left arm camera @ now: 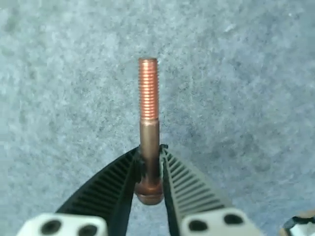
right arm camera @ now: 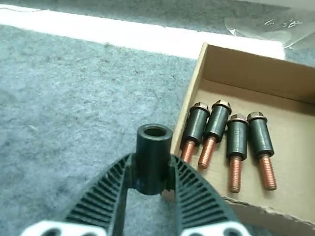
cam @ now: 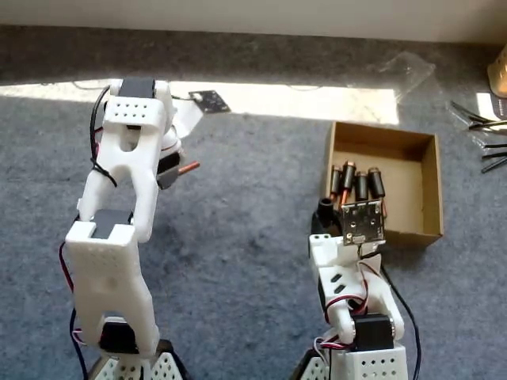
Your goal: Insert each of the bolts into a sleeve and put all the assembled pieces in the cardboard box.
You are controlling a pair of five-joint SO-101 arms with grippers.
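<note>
Grey carpet (cam: 253,269) covers the work surface. In the high view, the cardboard box (cam: 382,135) sits at 3 o'clock from centre, and four assembled pieces (cam: 356,184) lie side by side against its 9 o'clock wall. Each is a dark sleeve over a copper bolt, with the threads poking out.

The right gripper (right arm camera: 151,160) hovers just outside the box's 9 o'clock wall. Its ribbed fingers are clamped on a black sleeve (right arm camera: 154,142), which stands upright with its open bore facing up. Well apart, toward 10 o'clock from it, the left gripper (left arm camera: 151,149) has its fingers pinched on the smooth shank of a copper bolt (left arm camera: 148,98), just above the hex head. The threaded end is free and, seen from above, points toward 3 o'clock.

The step in hand looks to be mating the two. It would go best if the bolt's axis is lined up with the bore before pushing, since a tilted tip would likely catch on the rim. The sleeve's grip should stay firm against the push.
</note>
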